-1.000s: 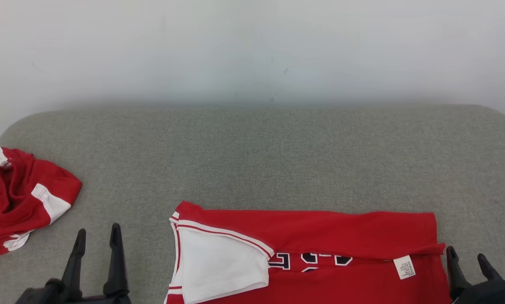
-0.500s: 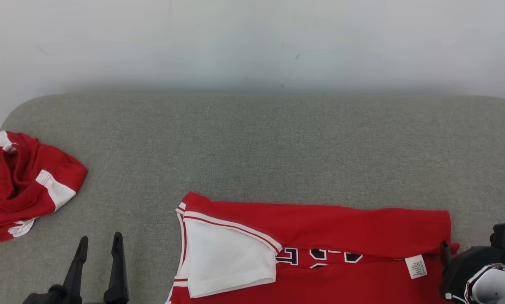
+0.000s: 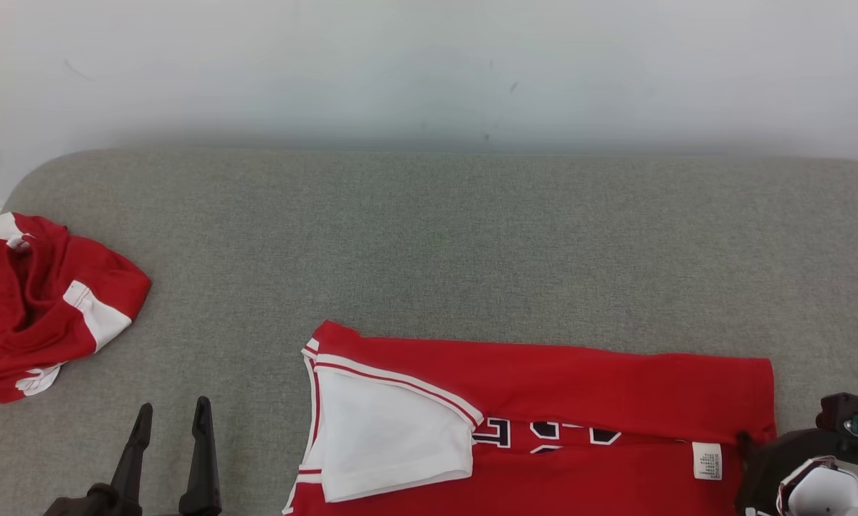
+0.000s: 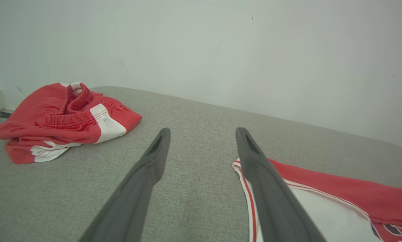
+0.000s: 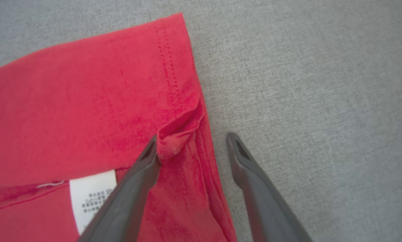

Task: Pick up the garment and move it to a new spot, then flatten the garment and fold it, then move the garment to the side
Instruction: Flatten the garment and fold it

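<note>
The garment (image 3: 579, 387) is a red jersey with a white panel (image 3: 385, 437), dark letters and a white label (image 3: 707, 460). It lies flat along the near edge of the grey padded surface (image 3: 472, 251). My right gripper (image 5: 191, 141) points down at the jersey's right hem and is open. One of its fingertips (image 5: 151, 149) rests on the red cloth (image 5: 70, 111) beside a small raised fold, and the other stands on bare grey fabric. Its dark wrist (image 3: 794, 455) shows at the lower right of the head view. My left gripper (image 3: 173, 407) hovers open and empty, left of the jersey (image 4: 338, 191).
A second red garment with white stripes (image 3: 41, 301) lies bunched at the surface's far left (image 4: 63, 117). A pale wall (image 3: 429, 64) rises right behind the surface. Bare grey fabric stretches between the bundle, the jersey and the wall.
The head camera has shifted, so the whole picture has moved. My right gripper has tilted somewhat further downward and lowered onto the jersey's right hem. The left gripper has moved down a little.
</note>
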Robot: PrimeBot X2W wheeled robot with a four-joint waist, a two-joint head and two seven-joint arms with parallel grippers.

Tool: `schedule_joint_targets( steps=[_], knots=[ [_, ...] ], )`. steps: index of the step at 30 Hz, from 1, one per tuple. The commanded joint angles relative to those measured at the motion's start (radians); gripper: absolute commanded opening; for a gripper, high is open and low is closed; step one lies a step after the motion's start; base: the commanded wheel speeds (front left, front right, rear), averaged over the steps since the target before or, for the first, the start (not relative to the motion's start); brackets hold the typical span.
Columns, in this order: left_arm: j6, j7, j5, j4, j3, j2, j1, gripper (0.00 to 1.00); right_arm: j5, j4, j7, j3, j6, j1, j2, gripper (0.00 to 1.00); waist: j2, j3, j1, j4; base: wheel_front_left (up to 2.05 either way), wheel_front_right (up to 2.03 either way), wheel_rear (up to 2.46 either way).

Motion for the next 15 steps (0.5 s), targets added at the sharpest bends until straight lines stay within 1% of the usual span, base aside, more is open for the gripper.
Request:
schedule_joint_targets(
  steps=[1, 3, 4, 5, 6, 11, 15],
  knots=[
    [-0.005, -0.004, 0.004, 0.002, 0.005, -0.003, -0.001, 1.0, 0.004, 0.018, -0.003, 0.007, -0.002, -0.007, 0.004, 0.46, 0.0, 0.002, 0.0, -0.002, 0.0, 0.0, 0.0],
    [-0.004, -0.004, 0.007, 0.003, 0.006, -0.004, -0.005, 1.0, 0.009, 0.026, -0.008, 0.016, -0.002, -0.017, 0.004, 0.27, 0.0, 0.006, 0.0, -0.003, 0.0, 0.0, 0.0],
    [-0.005, -0.004, 0.007, 0.004, 0.006, -0.005, -0.008, 1.0, 0.01, 0.031, -0.009, 0.017, -0.002, -0.023, 0.004, 0.2, 0.0, 0.008, 0.0, -0.003, 0.0, 0.0, 0.0],
    [-0.005, -0.004, 0.008, 0.006, 0.006, -0.006, -0.01, 1.0, 0.008, 0.036, -0.006, 0.021, -0.002, -0.027, 0.004, 0.03, 0.0, 0.011, 0.0, -0.002, 0.0, 0.0, 0.0],
    [-0.004, -0.004, 0.01, 0.009, 0.005, -0.006, -0.013, 1.0, 0.005, 0.04, -0.005, 0.022, -0.002, -0.032, 0.003, 0.0, 0.0, 0.013, 0.0, -0.001, 0.0, 0.0, 0.0],
    [0.002, -0.004, 0.014, 0.025, 0.01, -0.008, -0.017, 1.0, -0.003, 0.042, -0.021, 0.011, -0.002, -0.057, 0.003, 0.0, 0.0, 0.017, 0.0, 0.002, 0.0, 0.0, 0.0],
    [0.003, 0.0, -0.008, 0.045, 0.018, -0.004, -0.013, 1.0, -0.015, 0.006, -0.048, -0.047, -0.002, -0.062, 0.0, 0.0, 0.0, 0.016, 0.0, 0.002, 0.0, 0.0, 0.0]
  ],
)
